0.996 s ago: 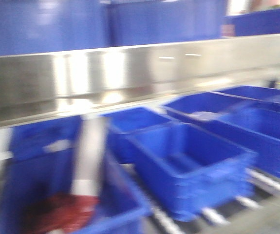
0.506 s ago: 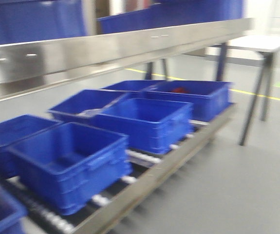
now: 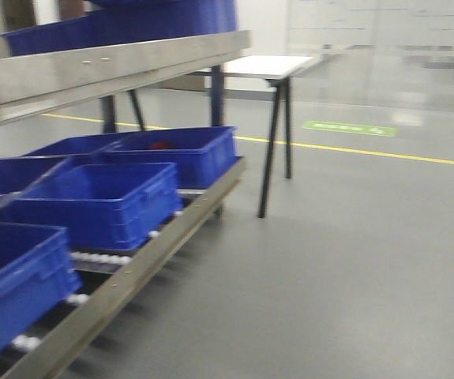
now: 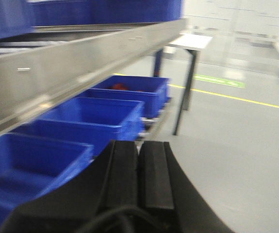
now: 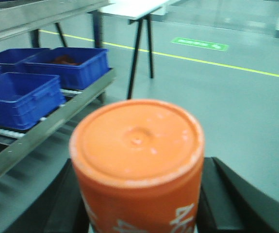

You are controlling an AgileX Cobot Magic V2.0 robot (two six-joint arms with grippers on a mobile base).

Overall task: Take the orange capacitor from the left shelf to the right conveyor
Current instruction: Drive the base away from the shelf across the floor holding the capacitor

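The orange capacitor (image 5: 137, 160) stands upright between the black fingers (image 5: 226, 199) of my right gripper (image 5: 139, 204), which is shut on it; white print shows low on its side. My left gripper (image 4: 139, 167) is shut and empty, its two black pads pressed together. The steel shelf (image 3: 108, 67) runs along the left, also in the left wrist view (image 4: 81, 63) and the right wrist view (image 5: 32, 14). The conveyor is in view. Neither gripper shows in the front view.
Several blue bins (image 3: 100, 201) sit on a roller rack (image 3: 132, 276) under the shelf, one with red parts (image 3: 162, 145). A white table on dark legs (image 3: 270, 87) stands past the shelf end. Grey floor with a yellow line (image 3: 353, 150) spreads to the right.
The front view has swung to the right: the shelf and bins slid left in the frame, and the table and the grey floor came into view.
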